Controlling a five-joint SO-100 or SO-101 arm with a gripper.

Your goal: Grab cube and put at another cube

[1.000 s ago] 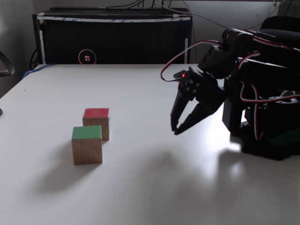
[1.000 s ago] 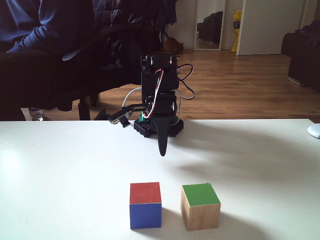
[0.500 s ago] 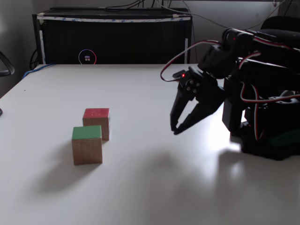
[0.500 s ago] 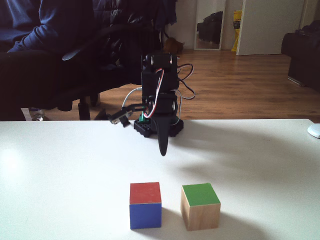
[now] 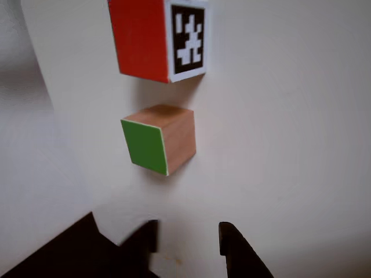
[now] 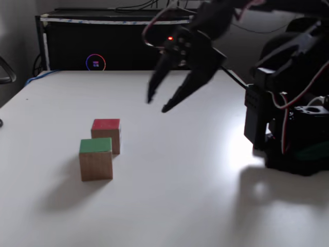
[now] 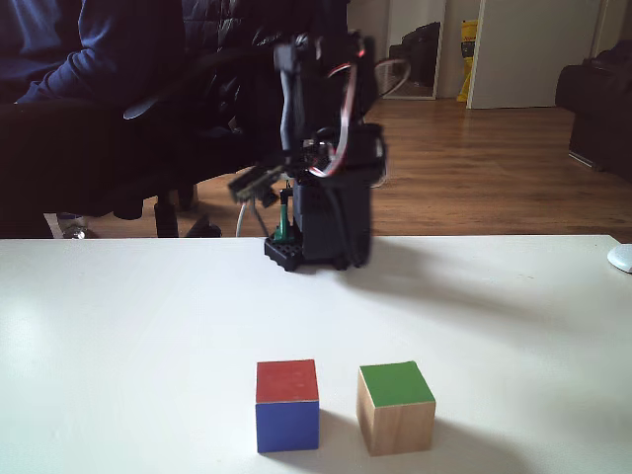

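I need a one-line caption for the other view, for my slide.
Open gripper hovers above the table, facing the green-faced wooden cube, with the red marker cube just beyond it.

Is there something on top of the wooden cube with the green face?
No. The wooden cube has nothing on its green top. The open gripper is raised off to the side, not above it. The red cube stands beside it.

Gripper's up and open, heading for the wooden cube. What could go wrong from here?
1. The wooden cube sits close beside the red cube with a narrow gap, so a finger of the open gripper coming down may knock the red cube.
2. In the other view the wooden cube lies left of the gripper centreline; an uncorrected descent could pinch a corner and twist it.
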